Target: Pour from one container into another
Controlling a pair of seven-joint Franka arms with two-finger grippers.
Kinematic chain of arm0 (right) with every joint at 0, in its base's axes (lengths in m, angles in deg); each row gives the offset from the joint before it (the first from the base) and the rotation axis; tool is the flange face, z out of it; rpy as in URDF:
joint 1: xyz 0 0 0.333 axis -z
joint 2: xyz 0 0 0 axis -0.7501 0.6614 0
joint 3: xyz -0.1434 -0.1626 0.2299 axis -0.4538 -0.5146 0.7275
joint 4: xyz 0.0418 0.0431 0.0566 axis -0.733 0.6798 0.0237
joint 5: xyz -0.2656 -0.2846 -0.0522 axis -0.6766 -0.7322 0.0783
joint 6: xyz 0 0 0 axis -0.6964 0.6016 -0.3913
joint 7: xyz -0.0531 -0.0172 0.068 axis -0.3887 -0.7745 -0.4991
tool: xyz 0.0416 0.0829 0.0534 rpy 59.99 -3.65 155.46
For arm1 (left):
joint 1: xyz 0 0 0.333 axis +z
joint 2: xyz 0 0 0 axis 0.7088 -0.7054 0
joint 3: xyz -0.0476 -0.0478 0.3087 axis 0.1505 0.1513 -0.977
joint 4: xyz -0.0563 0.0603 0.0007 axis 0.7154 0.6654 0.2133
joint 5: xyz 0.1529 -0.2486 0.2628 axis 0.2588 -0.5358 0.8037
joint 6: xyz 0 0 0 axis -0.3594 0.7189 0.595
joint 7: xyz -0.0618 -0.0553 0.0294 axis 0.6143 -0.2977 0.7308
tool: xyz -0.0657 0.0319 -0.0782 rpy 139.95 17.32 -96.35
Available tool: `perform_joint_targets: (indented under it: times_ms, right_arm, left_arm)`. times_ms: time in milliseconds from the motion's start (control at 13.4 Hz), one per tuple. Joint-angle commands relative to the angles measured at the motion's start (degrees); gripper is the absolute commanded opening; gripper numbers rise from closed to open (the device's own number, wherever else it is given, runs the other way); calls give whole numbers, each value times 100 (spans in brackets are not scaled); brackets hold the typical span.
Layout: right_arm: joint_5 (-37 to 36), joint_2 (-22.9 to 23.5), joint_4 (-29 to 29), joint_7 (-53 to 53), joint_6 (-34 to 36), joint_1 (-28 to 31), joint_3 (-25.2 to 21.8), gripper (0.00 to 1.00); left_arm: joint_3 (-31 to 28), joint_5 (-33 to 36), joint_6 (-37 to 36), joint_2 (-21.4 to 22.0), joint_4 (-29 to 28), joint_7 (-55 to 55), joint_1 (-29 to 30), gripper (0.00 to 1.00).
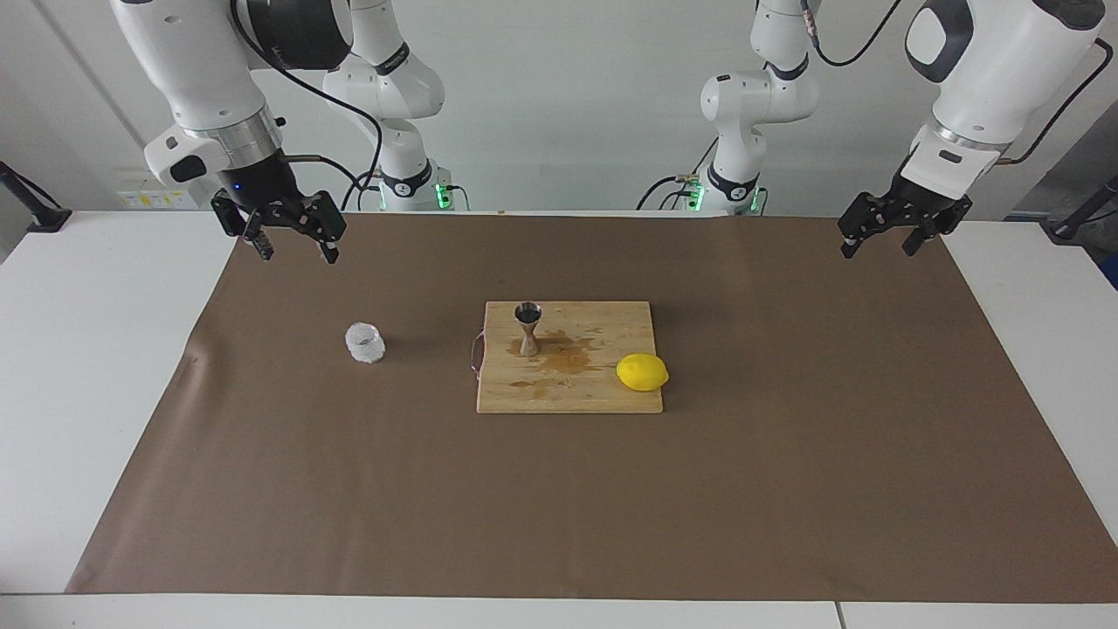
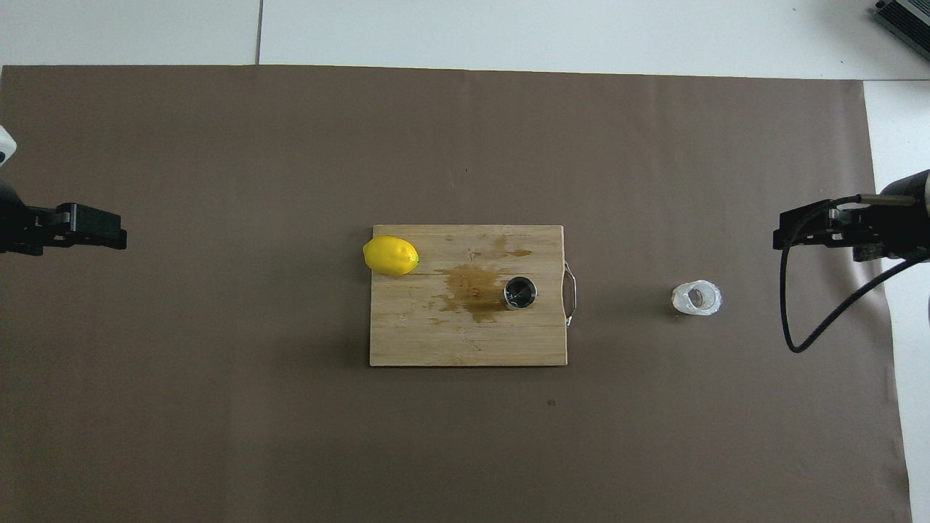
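Observation:
The clear, frosted-looking glass cup [image 1: 365, 342] [image 2: 697, 298] stands upright on the brown mat toward the right arm's end, with nothing touching it. The steel jigger [image 1: 527, 328] [image 2: 520, 292] stands upright on the wooden cutting board [image 1: 603, 395] [image 2: 436, 341], near the board's handle end. Its upper cone looks dark inside. My right gripper [image 1: 297, 253] [image 2: 781, 236] hangs open and empty above the mat's edge at the right arm's end, well clear of the cup. My left gripper [image 1: 878, 250] [image 2: 116, 234] waits open and empty over the mat's edge at the left arm's end.
A yellow lemon [image 1: 642, 372] [image 2: 391, 255] lies on the board's corner toward the left arm's end. A brown wet stain [image 1: 563, 358] [image 2: 472, 287] spreads over the board beside the jigger. The brown mat [image 1: 786, 489] covers most of the white table.

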Motion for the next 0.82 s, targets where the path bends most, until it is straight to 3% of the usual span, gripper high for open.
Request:
perform_joint_targets:
  times_ms: [0, 744]
  right_arm:
    - [-139, -20, -20, -148, 48, 16, 31, 100]
    - [-439, -29, -11, 106, -14, -46, 49, 100]
  left_arm:
    - [-18, -55, -65, 89, -76, -42, 13, 100]
    - [-18, -55, -65, 89, -76, -42, 13, 100]
